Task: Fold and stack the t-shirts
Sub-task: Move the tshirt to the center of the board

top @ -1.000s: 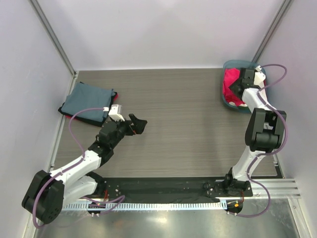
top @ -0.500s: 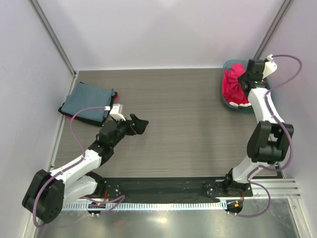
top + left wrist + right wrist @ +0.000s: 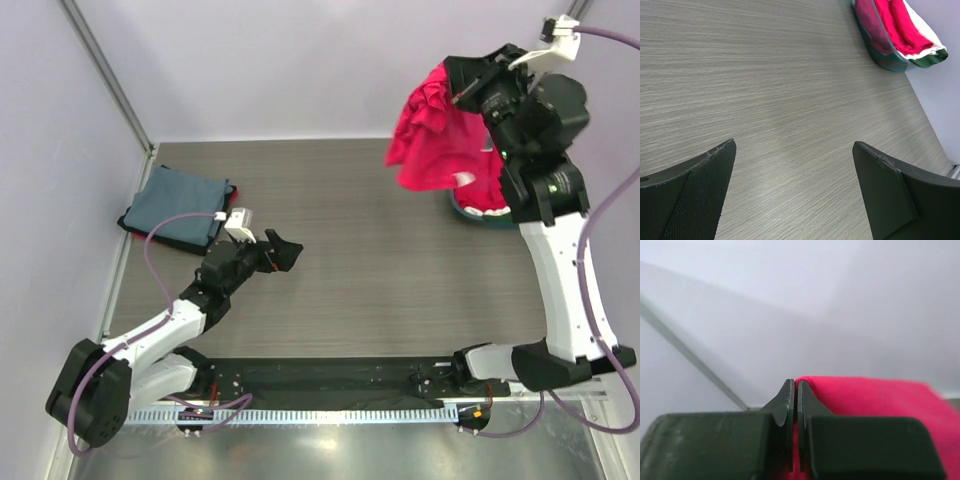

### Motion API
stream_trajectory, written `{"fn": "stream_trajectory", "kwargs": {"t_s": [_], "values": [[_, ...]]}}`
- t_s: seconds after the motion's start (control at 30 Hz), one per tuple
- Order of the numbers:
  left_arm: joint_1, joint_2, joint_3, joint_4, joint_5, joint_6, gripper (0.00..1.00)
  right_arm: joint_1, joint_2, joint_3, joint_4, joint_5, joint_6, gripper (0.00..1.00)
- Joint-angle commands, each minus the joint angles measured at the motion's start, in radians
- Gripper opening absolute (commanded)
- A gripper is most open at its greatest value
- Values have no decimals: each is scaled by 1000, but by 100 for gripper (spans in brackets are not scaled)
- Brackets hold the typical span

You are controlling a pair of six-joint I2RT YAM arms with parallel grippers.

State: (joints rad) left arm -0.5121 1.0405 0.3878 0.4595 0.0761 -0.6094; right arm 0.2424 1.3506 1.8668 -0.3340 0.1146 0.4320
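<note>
Crimson t-shirt (image 3: 440, 140) pinched between closed right fingers (image 3: 791, 405); hangs bunched in air, upper right of frame, above teal tub (image 3: 466, 210). Left fingers (image 3: 283, 249) spread wide, empty, low over worktop (image 3: 380, 270), left of centre. Slate-blue t-shirt (image 3: 178, 205) folded, upper left, red edge beneath: stack begun. Red and white shirts (image 3: 902, 27) in tub, unfolded. Judgement: early-to-mid; crimson one not yet laid out or folded.

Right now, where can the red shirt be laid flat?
The middle of the table, between the left fingers and the teal tub, is bare. Crowded: the far-left corner with the folded blue-grey shirt, and the far-right corner with the tub.
</note>
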Motion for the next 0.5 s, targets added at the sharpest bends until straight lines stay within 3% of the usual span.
{"fn": "stream_trajectory", "kwargs": {"t_s": [0.0, 0.07, 0.17, 0.2, 0.27, 0.3, 0.47], "values": [[0, -10, 36, 31, 5, 28, 100, 9, -48, 39, 15, -205, 28, 1], [0, -26, 31, 27, -4, 31, 100, 9, -60, -30, 13, -243, 59, 6], [1, -66, 17, 13, -45, 33, 100, 12, -73, -174, -13, -253, 65, 61], [0, -76, 11, 11, -58, 33, 100, 17, -76, -211, -34, -230, 54, 90], [1, -91, 2, 8, -67, 36, 100, 20, -97, -337, -74, -222, 39, 91], [1, -95, 0, 7, -67, 36, 100, 23, -109, -387, -68, -231, 36, 78], [1, -63, 19, 7, -67, 39, 100, 86, -203, -713, -7, -244, 10, 68]]}}
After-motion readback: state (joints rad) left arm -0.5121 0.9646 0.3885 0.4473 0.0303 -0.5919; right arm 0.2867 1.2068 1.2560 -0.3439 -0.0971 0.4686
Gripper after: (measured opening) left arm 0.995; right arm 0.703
